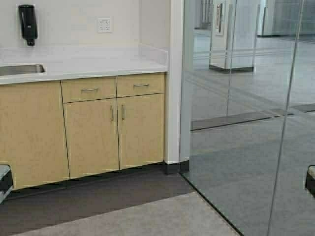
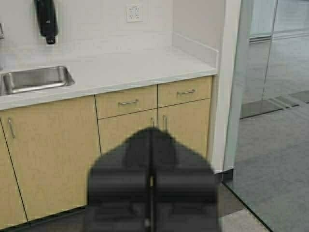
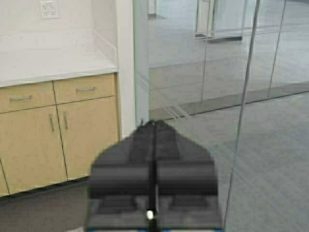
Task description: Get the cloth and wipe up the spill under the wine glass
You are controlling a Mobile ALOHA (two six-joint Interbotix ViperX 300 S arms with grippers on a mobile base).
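Observation:
The cloth and the wine glass are out of view in every frame. My left gripper is shut and empty, held high and pointing at the cabinet doors; only a bit of that arm shows at the left edge of the high view. My right gripper is shut and empty, pointing toward the corner where the cabinet meets the glass wall; a bit of that arm shows at the right edge of the high view.
A white counter tops tan wooden cabinets, with a steel sink at the left and a black wall dispenser above it. A wall socket sits behind. A glass wall stands to the right. Grey carpet lies ahead.

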